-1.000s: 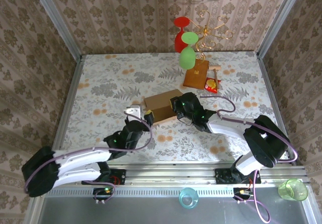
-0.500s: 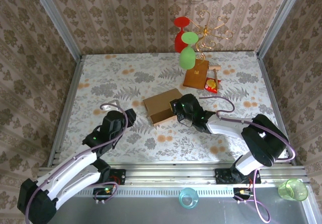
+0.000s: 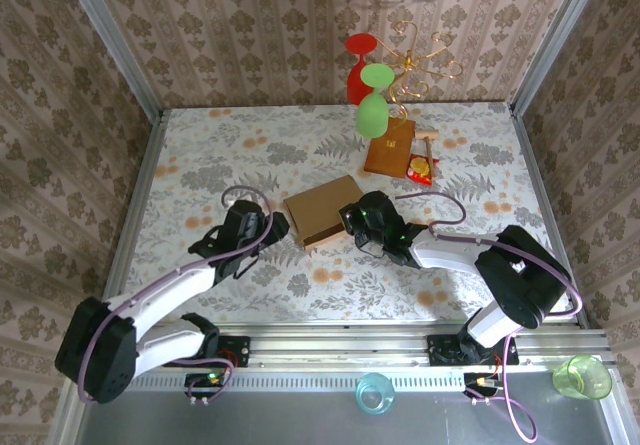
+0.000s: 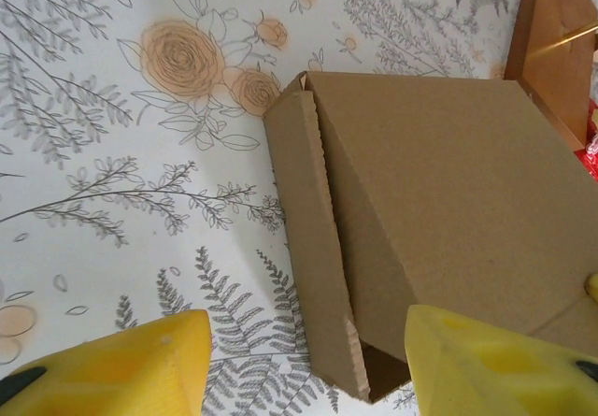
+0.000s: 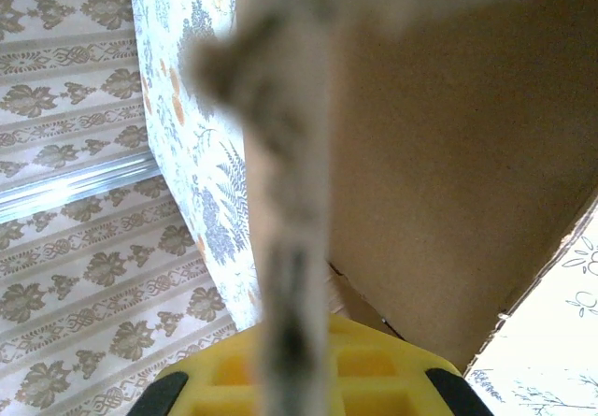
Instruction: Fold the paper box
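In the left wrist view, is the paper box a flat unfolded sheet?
No, the paper box has a raised side wall with a panel folded over the top.

A robot test booth, probably in a lab, dressed to look homely: beige damask wallpaper panels (image 3: 250, 25) set between bare aluminium frame posts (image 3: 107, 35), a table under a grey-and-orange floral cover (image 3: 200, 165), and a slotted aluminium mounting rail (image 3: 340, 345) along its near edge.
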